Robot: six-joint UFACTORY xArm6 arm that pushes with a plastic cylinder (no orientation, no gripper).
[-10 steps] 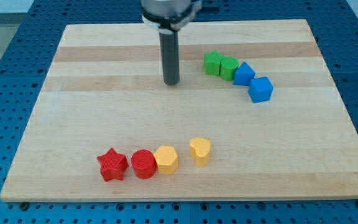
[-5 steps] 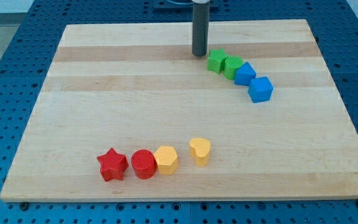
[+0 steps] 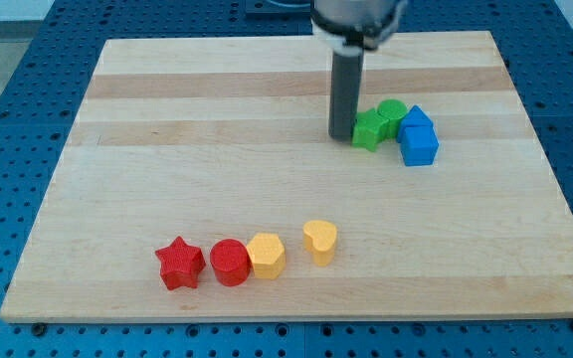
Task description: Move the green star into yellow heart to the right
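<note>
Here my tip presses the green star's left side, gripping nothing.

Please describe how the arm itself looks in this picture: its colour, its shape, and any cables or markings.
My arm ends in a straight, dark grey cylindrical rod; my tip is plain and blunt. Above the rod sits a wider rounded collar, black below and light grey on top, cut off by the view's top edge. No cables or markings are visible.

My tip rests low on the board, the dark rod standing upright from the view's top.
</note>
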